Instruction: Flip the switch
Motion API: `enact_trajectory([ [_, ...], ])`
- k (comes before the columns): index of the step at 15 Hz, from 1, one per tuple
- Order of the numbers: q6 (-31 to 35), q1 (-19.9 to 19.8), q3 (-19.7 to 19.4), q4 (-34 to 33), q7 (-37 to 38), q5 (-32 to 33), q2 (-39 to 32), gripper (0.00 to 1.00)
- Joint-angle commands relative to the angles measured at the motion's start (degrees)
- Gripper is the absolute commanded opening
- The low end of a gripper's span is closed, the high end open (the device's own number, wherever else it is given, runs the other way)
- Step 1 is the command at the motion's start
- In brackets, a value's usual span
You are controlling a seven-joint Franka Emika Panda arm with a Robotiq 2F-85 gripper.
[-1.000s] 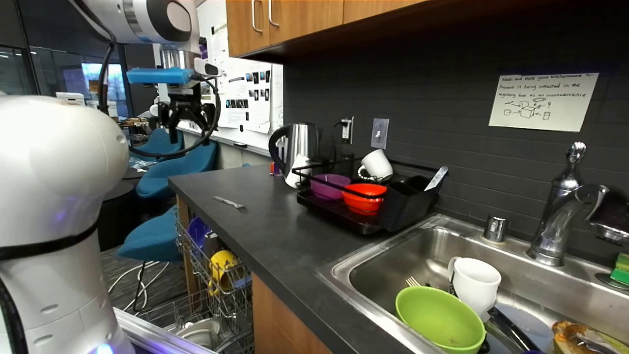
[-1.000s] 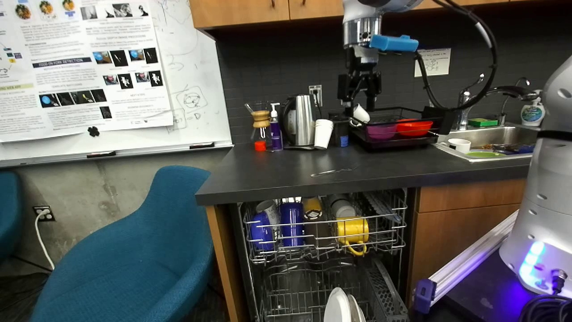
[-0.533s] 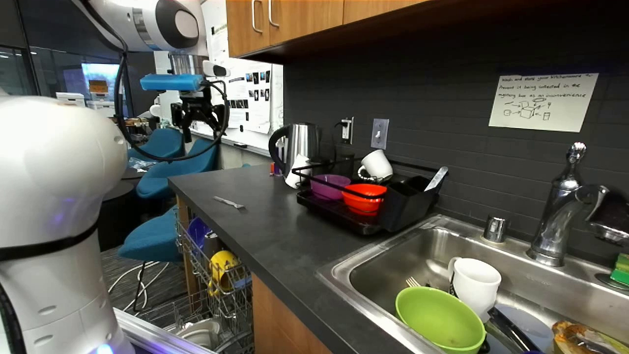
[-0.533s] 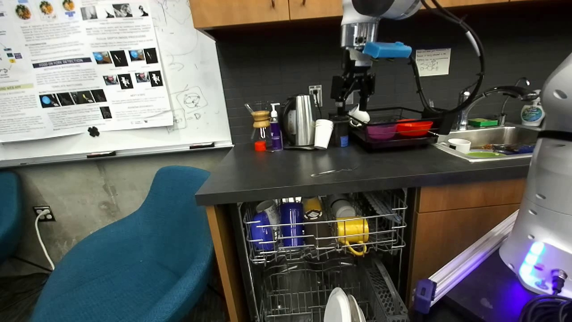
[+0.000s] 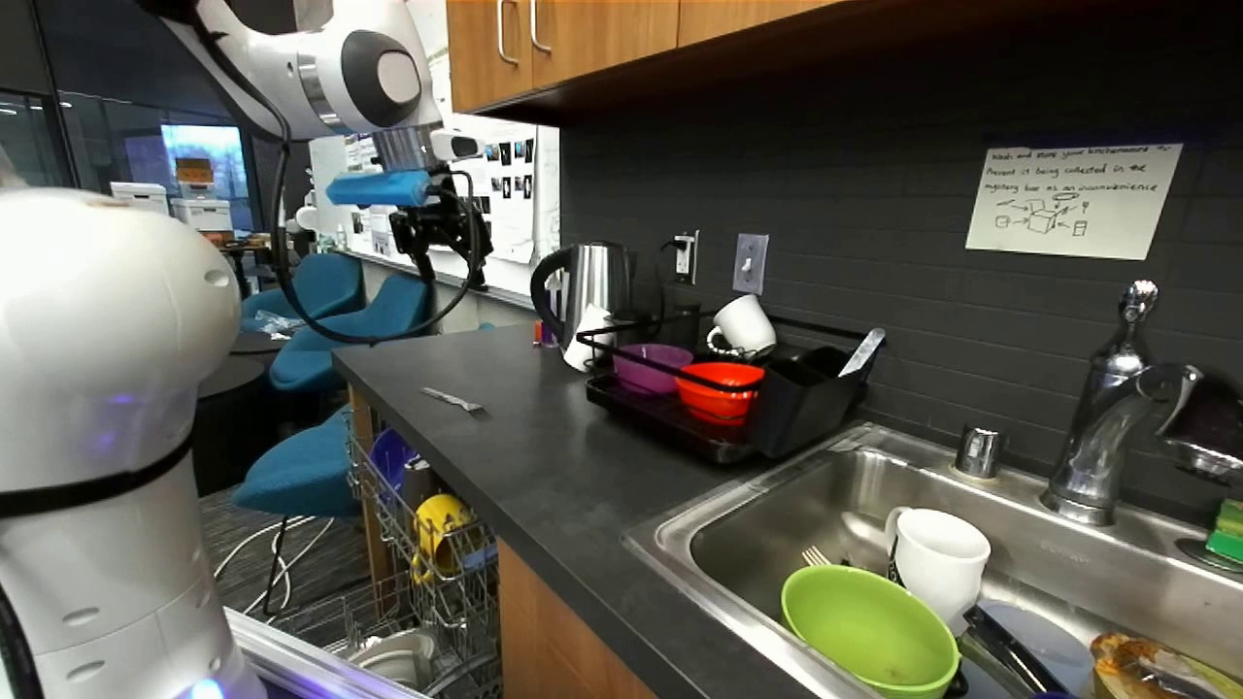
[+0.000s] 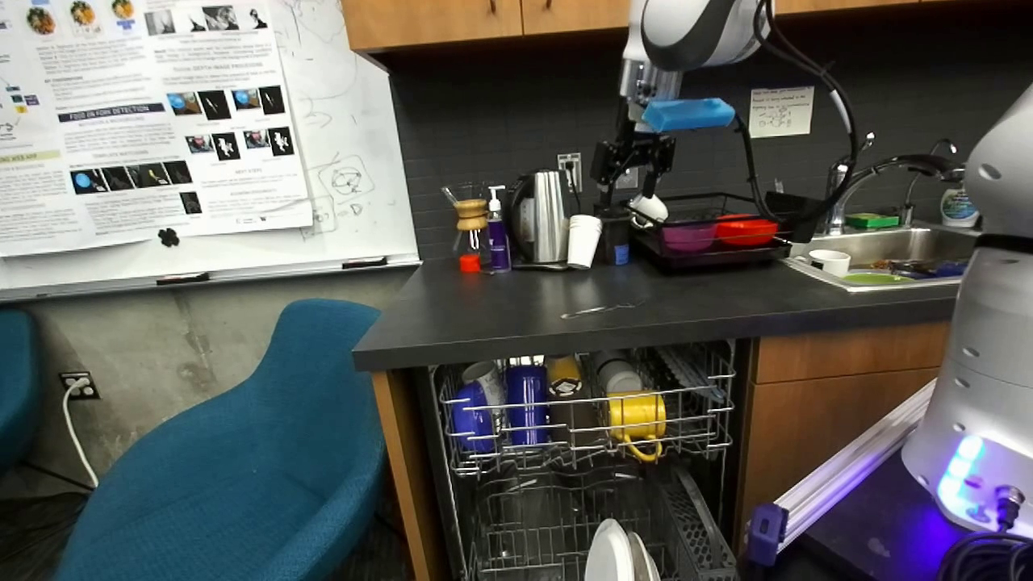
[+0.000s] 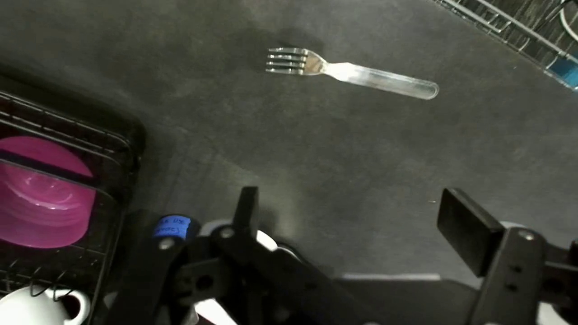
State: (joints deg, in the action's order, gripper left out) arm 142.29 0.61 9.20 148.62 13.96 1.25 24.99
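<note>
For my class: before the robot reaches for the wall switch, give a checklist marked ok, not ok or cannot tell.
1. Wall switch in plain sight in an exterior view: ok.
2. Gripper free: ok, open and holding nothing.
3. Switch in the wrist view: not ok, it does not show there.
4. Switch position, up or down: cannot tell, too small.
5. Clearance over the white mug in the dish rack, below the switch: cannot tell.
</note>
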Motion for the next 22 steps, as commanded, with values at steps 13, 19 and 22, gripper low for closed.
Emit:
enact_trajectory([
  [13,14.5,-28.4,19.0,-9.7,42.9,45.1,-11.9,1.0],
  [19,9.2,-33.5,21.4,-17.4,51.8,58.0,-20.1,1.0],
  [22,5.7,-33.6,20.8,-21.7,52.9,63.2,-24.2,1.0],
])
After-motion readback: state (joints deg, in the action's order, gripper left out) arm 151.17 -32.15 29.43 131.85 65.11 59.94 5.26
